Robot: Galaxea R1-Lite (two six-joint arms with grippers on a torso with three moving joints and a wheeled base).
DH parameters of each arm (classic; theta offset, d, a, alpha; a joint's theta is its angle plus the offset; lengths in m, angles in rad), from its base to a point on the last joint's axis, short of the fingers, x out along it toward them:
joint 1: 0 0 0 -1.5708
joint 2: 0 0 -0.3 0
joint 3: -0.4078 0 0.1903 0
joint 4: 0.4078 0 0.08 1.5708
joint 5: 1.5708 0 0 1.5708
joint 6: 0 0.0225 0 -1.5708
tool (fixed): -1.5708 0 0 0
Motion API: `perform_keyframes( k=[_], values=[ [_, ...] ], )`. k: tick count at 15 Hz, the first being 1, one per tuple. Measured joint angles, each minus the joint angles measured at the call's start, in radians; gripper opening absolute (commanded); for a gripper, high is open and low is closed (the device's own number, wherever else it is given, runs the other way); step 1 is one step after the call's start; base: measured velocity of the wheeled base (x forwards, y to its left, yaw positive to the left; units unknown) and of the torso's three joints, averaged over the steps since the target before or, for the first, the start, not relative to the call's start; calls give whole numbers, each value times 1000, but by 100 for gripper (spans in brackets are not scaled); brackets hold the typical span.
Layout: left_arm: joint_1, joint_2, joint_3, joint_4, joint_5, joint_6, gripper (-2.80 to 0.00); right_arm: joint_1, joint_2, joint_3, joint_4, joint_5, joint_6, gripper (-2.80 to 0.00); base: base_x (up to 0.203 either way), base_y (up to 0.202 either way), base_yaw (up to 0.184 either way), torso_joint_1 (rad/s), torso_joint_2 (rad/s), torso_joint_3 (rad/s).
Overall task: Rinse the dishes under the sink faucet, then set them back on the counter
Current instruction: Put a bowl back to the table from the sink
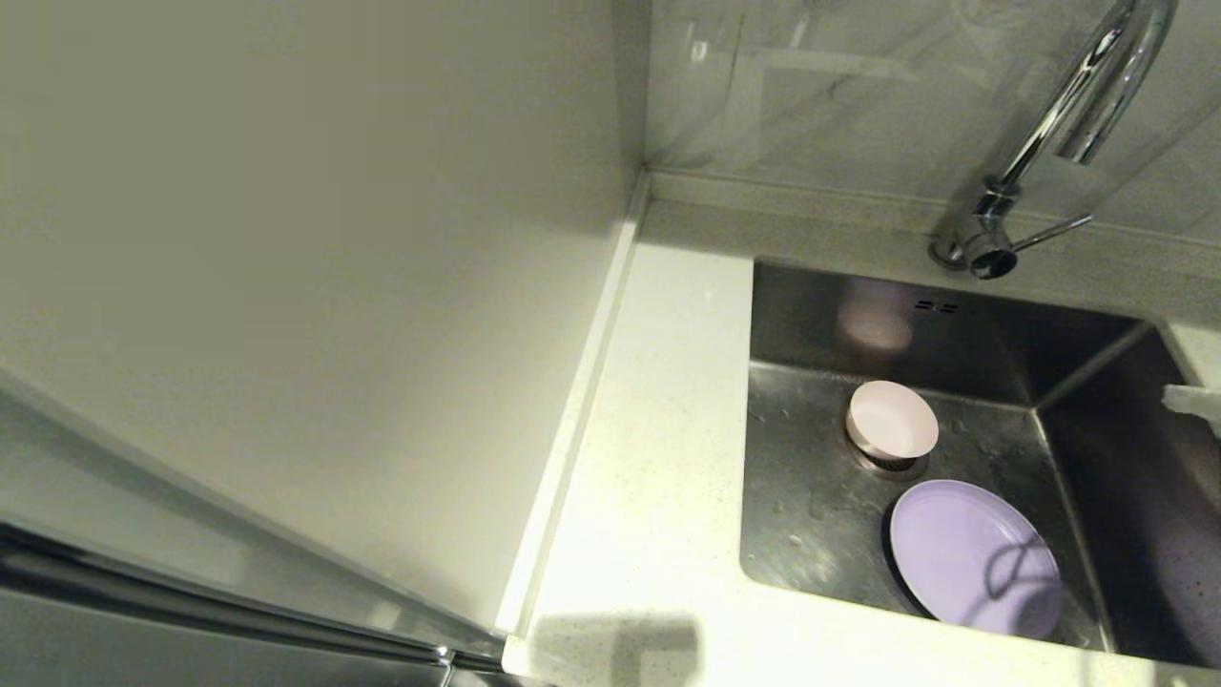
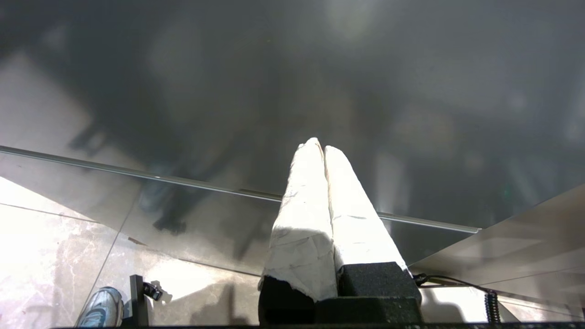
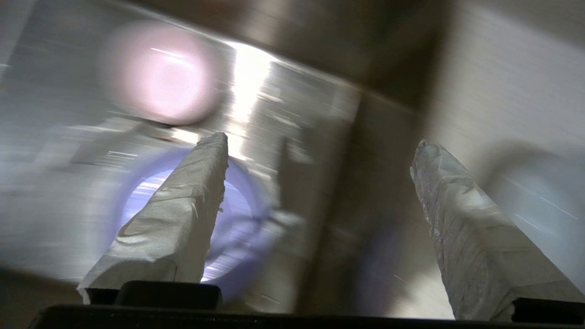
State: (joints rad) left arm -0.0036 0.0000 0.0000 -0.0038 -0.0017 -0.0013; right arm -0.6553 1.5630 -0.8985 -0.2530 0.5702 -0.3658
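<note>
The pale pink bowl point(image 1: 892, 420) sits upright over the drain of the steel sink point(image 1: 811, 496). The lilac plate point(image 1: 973, 558) lies flat on the basin floor nearer me. The chrome faucet point(image 1: 1059, 143) arches over the back rim, and I see no water running. My right gripper point(image 3: 320, 144) hangs open and empty above the sink's right wall; only one taped fingertip point(image 1: 1192, 401) shows at the head view's right edge. Its wrist view shows the pink bowl point(image 3: 160, 73), the plate point(image 3: 237, 214) and a blurred blue-grey rounded shape point(image 3: 544, 201), perhaps the third bowl. My left gripper point(image 2: 320, 146) is shut and empty, down by the cabinet front.
The white speckled counter point(image 1: 658, 429) runs along the sink's left side to a raised rim at the beige wall panel point(image 1: 286, 239). The faucet's thin lever point(image 1: 1054, 232) sticks out to the right. A person's shoe point(image 2: 100, 308) stands on the floor.
</note>
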Motion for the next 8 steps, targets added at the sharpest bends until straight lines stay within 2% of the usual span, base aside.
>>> perform_keyframes(
  k=[2, 4, 8],
  values=[
    [0, 0, 0, 0, 0, 0, -280, 83, 21, 2, -3, 14, 49, 0, 0, 0, 0, 0, 0, 0],
    [0, 0, 0, 0, 0, 0, -280, 155, 70, 2, -5, 8, 64, 0, 0, 0, 0, 0, 0, 0],
    [0, 0, 0, 0, 0, 0, -280, 230, 207, -35, -8, -39, 67, 0, 0, 0, 0, 0, 0, 0]
  ],
)
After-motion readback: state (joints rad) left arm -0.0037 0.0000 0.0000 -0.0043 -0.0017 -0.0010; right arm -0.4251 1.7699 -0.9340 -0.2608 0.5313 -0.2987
